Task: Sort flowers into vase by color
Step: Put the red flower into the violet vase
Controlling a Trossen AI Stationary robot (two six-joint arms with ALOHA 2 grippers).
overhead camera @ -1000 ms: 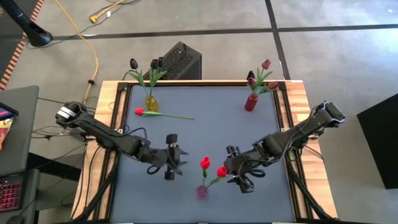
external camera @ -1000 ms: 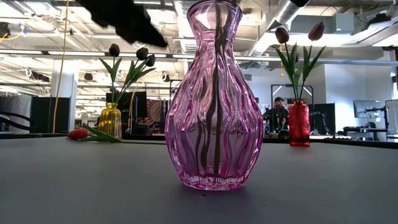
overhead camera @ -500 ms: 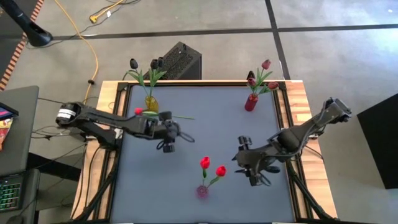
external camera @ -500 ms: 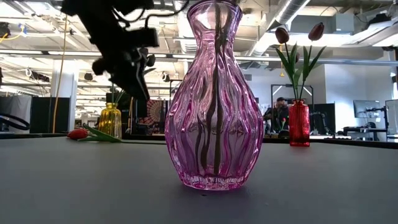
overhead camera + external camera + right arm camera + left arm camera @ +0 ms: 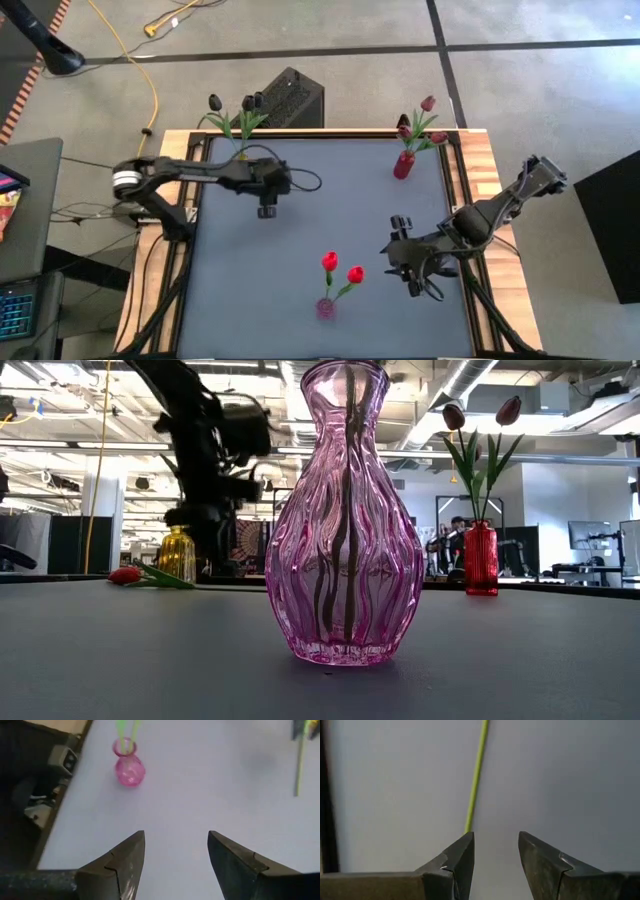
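Red-headed, green-stemmed flower (image 5: 140, 575) flat on table (image 5: 150, 650)

The pink vase (image 5: 345, 520) is clear glass, glossy, with rippled vertical ribs that catch bright highlights, and dark stems show through its wall. The yellow vase (image 5: 177, 554) and the red vase (image 5: 481, 559) look like the same shiny tinted glass. The bench (image 5: 330, 215) has a smooth matt grey top with no sheen, framed by pale bare wood rails (image 5: 486, 170) with visible grain. The left hand (image 5: 496, 851) has dark matt fingers (image 5: 455, 862) of hard plastic or coated metal, with dull edges; the right hand (image 5: 176, 851) looks the same. The loose stem (image 5: 476, 775) is smooth, plastic-looking green. The red flower heads (image 5: 341, 267) look softly matt, cloth-like.
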